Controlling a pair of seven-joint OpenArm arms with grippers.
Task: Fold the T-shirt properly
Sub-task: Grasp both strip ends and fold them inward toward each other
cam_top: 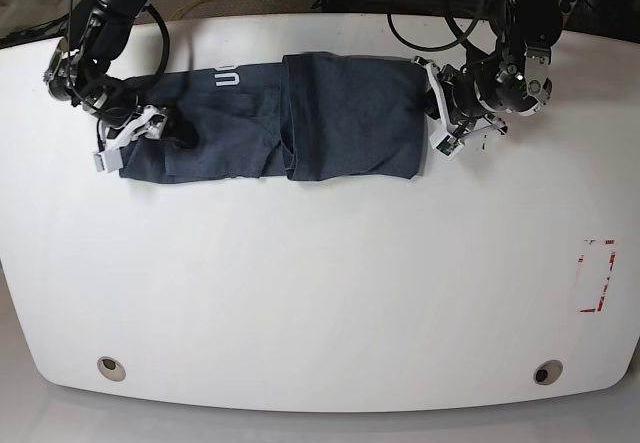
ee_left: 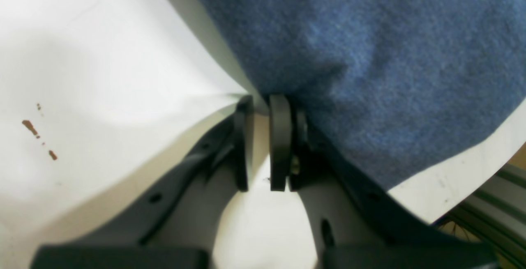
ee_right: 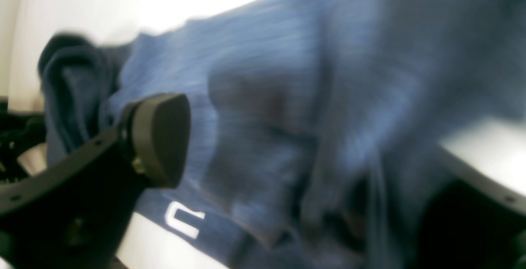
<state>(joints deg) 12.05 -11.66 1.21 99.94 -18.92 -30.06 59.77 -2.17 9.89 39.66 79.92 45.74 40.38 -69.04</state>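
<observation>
- Stretched across the far part of the white tabletop (cam_top: 320,293), the T-shirt (cam_top: 355,113) lies as a long, low strip, nearer the arms than the rounded front edge.
- Its outline is uneven: in the base view, a raised fold runs crosswise near the middle, with a flatter panel to the right and a narrower stretch to the left.
- White lettering (cam_top: 228,78) shows along the far edge of that narrower stretch.
- At the panel's outer edge, the left claw (ee_left: 259,102) is drawn nearly closed, a narrow gap between its fingers; whether any cloth is pinched at the tips, I cannot tell.
- Over the opposite end, the right claw (ee_right: 306,178) stands wide open, with bunched cloth between its spread fingers.
- Bare tabletop stretches from the shirt's near edge to the rounded front edge, leaving broad room there.
- Between the left claw and the tabletop's side, more open surface remains, with red marks (cam_top: 597,275) well apart from the cloth.
- Near the front corners sit two round fittings (cam_top: 111,369), both clear of the shirt.
</observation>
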